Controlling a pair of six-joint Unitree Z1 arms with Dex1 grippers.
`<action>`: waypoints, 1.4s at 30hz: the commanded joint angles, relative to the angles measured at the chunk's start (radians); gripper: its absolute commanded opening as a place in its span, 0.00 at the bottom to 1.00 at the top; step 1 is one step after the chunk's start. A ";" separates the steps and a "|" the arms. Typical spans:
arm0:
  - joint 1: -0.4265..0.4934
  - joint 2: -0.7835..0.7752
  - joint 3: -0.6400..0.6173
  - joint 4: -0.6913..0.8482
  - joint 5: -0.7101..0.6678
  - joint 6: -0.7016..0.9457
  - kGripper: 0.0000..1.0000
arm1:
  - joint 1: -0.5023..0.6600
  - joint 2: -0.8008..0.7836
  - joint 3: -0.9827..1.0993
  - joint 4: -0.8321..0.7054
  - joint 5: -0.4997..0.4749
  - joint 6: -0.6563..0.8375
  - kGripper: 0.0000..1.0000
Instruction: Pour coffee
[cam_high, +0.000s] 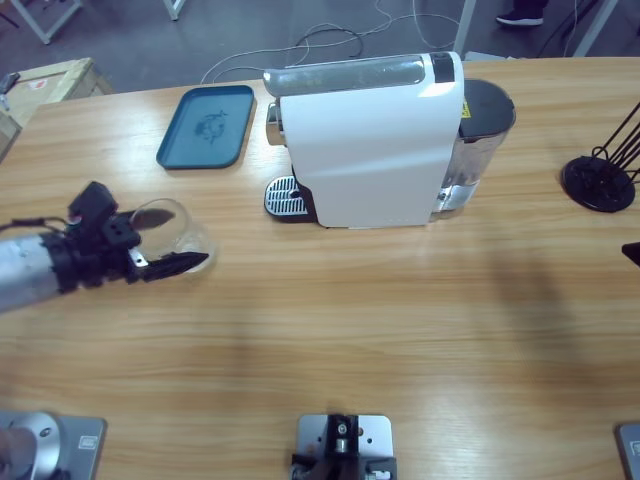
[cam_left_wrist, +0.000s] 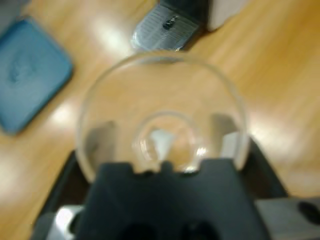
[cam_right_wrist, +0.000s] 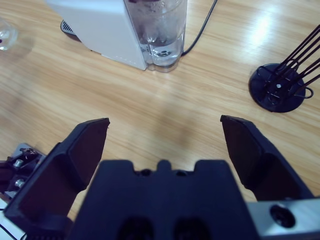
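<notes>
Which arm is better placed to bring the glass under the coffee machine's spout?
The left. Its claw is around the glass, near the drip tray. The right claw is open, holds nothing, and is nearer the water tank.

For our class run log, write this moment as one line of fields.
left claw: around empty glass, tabletop | right claw: open, holding nothing | coffee machine: drip tray bare | coffee: none visible
</notes>
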 joint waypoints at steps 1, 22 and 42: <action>0.274 0.361 -0.250 0.011 -0.464 0.286 0.00 | 0.008 -0.038 0.016 0.027 -0.015 0.010 1.00; 0.036 0.626 -0.633 0.272 -0.280 0.283 0.00 | -0.003 0.011 0.028 -0.013 -0.032 0.014 1.00; 0.006 0.597 -0.619 0.322 -0.234 0.243 0.99 | -0.003 0.002 0.033 -0.013 -0.028 0.019 1.00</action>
